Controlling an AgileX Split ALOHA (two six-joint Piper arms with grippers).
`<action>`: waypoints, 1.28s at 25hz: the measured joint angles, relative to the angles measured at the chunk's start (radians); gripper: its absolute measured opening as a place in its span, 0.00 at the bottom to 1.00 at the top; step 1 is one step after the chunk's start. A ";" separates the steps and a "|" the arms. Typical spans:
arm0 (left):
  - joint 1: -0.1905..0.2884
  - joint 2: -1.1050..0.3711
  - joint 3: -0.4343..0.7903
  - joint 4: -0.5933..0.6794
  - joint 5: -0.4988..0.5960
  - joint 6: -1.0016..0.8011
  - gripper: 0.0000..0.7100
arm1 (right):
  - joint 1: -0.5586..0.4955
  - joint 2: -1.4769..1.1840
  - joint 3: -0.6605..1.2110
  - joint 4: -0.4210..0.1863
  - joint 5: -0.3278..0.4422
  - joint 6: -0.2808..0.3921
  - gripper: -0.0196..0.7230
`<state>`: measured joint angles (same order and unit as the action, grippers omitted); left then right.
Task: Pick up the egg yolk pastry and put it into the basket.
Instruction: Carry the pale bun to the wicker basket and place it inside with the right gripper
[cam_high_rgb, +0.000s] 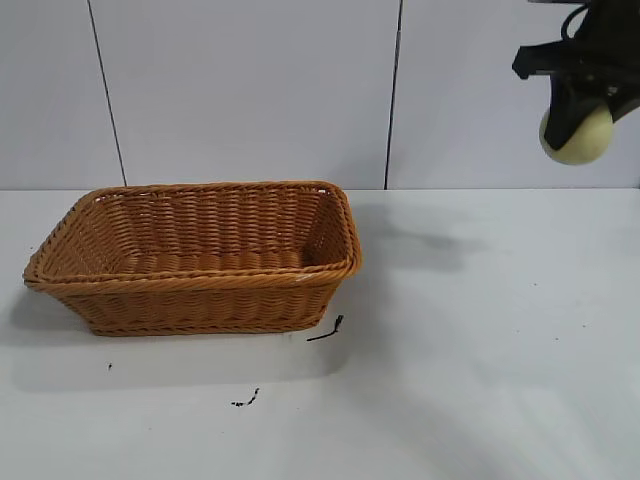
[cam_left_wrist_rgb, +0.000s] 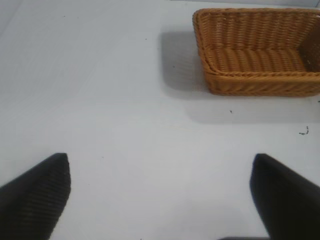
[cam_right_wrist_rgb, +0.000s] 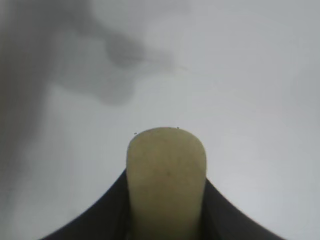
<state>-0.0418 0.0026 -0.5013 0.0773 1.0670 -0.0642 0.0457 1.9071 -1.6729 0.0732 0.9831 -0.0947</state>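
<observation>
Pastry lifted, carry to the basket not yet begun.

The egg yolk pastry (cam_high_rgb: 577, 133) hangs high above the table at the far right, pinched edge-on between the narrowed jaws of the right gripper (cam_high_rgb: 580, 118). The wicker basket (cam_high_rgb: 196, 277) sits empty, well apart to the left. Next, I judge, comes a leftward carry over its rim, then release. The left gripper (cam_left_wrist_rgb: 160, 195) waits spread wide, holding nothing.

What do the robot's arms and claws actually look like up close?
The right gripper is matte black, angular plastic, with a black cable looping above it at the top of the exterior view. The left gripper has two broad black fingers that taper to rounded tips; one shows a fine ribbed texture. No markings show.
</observation>
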 joint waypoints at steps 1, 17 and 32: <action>0.000 0.000 0.000 0.000 0.000 0.000 0.98 | 0.015 0.019 -0.043 -0.001 0.016 0.000 0.27; 0.000 0.000 0.000 0.000 0.000 0.000 0.98 | 0.484 0.331 -0.510 0.005 0.130 0.016 0.27; 0.000 0.000 0.000 0.000 0.000 0.000 0.98 | 0.577 0.582 -0.510 -0.002 -0.085 0.045 0.33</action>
<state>-0.0418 0.0026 -0.5013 0.0773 1.0670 -0.0642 0.6226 2.4894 -2.1826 0.0714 0.8984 -0.0496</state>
